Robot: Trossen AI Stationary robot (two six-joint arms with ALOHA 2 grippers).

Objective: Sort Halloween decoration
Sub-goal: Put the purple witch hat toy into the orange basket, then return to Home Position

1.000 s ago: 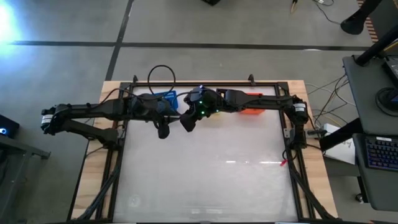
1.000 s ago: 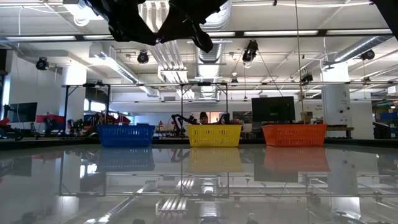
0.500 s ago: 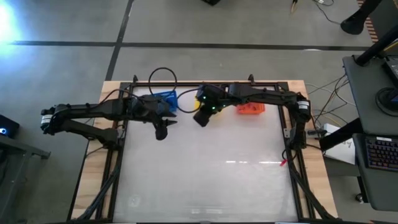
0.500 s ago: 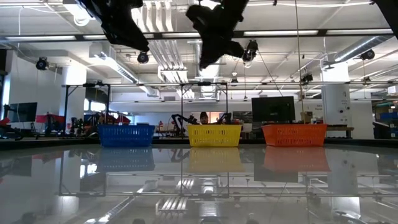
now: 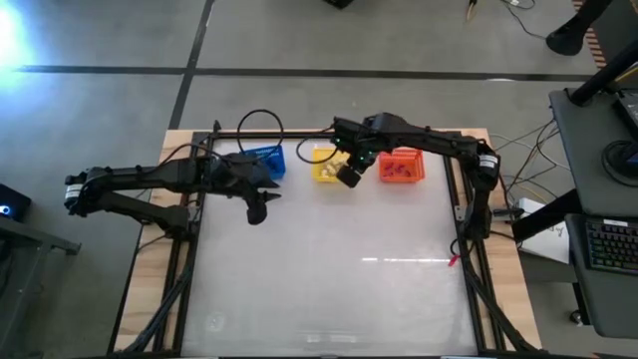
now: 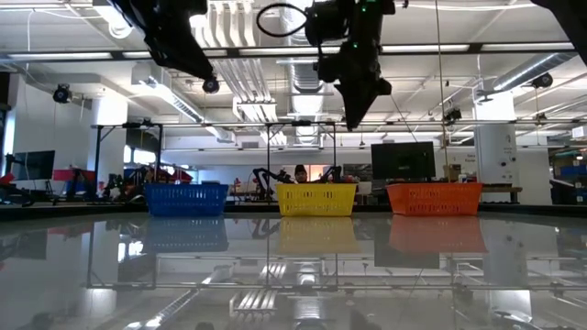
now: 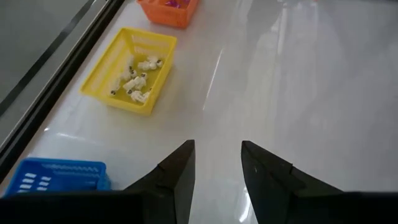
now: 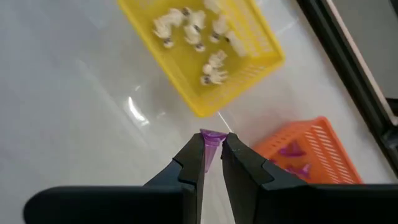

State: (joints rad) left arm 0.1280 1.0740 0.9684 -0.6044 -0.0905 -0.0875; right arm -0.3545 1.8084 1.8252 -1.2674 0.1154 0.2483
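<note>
A tiny purple piece of the Halloween decoration sits in my right gripper, which is shut on it. That gripper hangs high over the table between the yellow basket and the orange basket. Whitish pieces lie in the yellow basket, purple ones in the orange one. My left gripper stands open with nothing between its fingers, in the air near the blue basket. My right gripper pinches the purple piece between its two fingertips, and the piece's wider end sticks out just past them. The fingers point steeply down. The piece is lifted clear, high above the table.
The three baskets stand in a row along the table's far edge, blue, yellow and orange. The glossy white tabletop lies bare in front of them, inside a black frame.
My right gripper has left the spot beside my left gripper and gone toward the table's right edge, past the yellow basket. It has tipped from a slant to pointing steeply down, carrying the purple piece along.
</note>
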